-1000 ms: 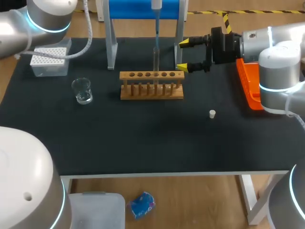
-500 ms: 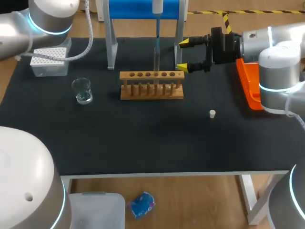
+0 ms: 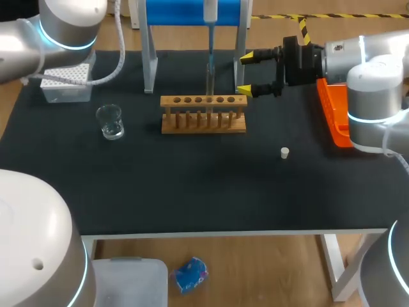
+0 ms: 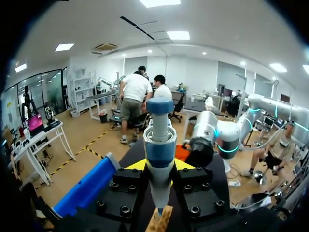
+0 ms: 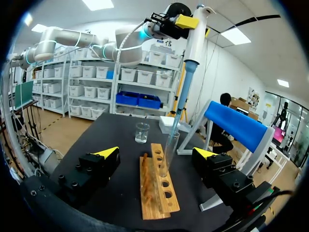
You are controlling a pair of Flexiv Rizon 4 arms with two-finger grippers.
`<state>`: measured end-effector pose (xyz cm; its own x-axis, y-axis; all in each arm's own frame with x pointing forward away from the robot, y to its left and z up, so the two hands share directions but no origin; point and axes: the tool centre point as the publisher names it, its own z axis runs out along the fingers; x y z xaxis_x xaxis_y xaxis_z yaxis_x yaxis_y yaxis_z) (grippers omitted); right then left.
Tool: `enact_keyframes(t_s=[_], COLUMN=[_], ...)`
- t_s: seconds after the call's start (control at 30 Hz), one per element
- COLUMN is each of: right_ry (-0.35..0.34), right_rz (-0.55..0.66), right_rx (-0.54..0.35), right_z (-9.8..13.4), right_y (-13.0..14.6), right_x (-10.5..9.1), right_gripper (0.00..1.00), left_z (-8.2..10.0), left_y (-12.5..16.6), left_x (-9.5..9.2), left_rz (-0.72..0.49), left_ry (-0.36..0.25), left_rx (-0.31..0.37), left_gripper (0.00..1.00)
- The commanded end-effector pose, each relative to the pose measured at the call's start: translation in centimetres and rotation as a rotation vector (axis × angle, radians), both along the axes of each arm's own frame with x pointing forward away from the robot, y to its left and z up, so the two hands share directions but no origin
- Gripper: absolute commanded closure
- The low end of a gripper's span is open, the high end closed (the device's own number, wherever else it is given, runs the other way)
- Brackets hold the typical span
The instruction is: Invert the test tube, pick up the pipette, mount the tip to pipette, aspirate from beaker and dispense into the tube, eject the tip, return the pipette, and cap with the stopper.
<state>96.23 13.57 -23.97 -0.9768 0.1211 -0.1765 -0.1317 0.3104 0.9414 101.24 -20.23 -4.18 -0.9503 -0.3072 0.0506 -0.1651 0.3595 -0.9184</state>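
Observation:
A clear test tube [image 3: 209, 80] stands upright in the wooden rack [image 3: 203, 115]. My left gripper [image 4: 159, 164] is shut on the white and blue pipette [image 4: 158, 140], which it holds upright above the rack. In the right wrist view the pipette [image 5: 195, 38] hangs from the left gripper [image 5: 179, 21], and its thin tip [image 5: 176, 121] reaches into the mouth of the test tube [image 5: 168, 154]. My right gripper [image 3: 245, 74] is open at the rack's far right end, touching nothing. The right gripper [image 5: 157, 152] faces the tube. The white stopper [image 3: 285, 152] lies on the mat.
A glass beaker [image 3: 110, 121] stands left of the rack, with a white tip box [image 3: 64, 83] behind it. The blue pipette stand [image 3: 192, 13] rises behind the rack. An orange bin [image 3: 332, 109] sits at the right table edge under my right arm.
The left arm's elbow has shifted slightly. The pipette has moved down a little; tube and right gripper stay where they were.

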Motion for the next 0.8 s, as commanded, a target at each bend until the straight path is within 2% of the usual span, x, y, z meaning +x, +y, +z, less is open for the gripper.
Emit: enact_keyframes(t_s=[0.03, 0.8], right_ry=[-0.001, -0.001], right_rz=[-0.001, -0.001], right_rx=[-0.001, -0.001], right_z=[0.0, 0.0], right_y=[0.0, 0.0], right_x=[0.0, 0.0], right_gripper=[0.00, 0.00], left_z=[-0.5, -2.4], left_y=[-0.1, -0.1], left_x=[0.4, 1.1], left_rz=[-0.006, -0.003], left_ry=[0.001, 0.035], left_rx=[-0.006, -0.018], left_gripper=[1.00, 1.00])
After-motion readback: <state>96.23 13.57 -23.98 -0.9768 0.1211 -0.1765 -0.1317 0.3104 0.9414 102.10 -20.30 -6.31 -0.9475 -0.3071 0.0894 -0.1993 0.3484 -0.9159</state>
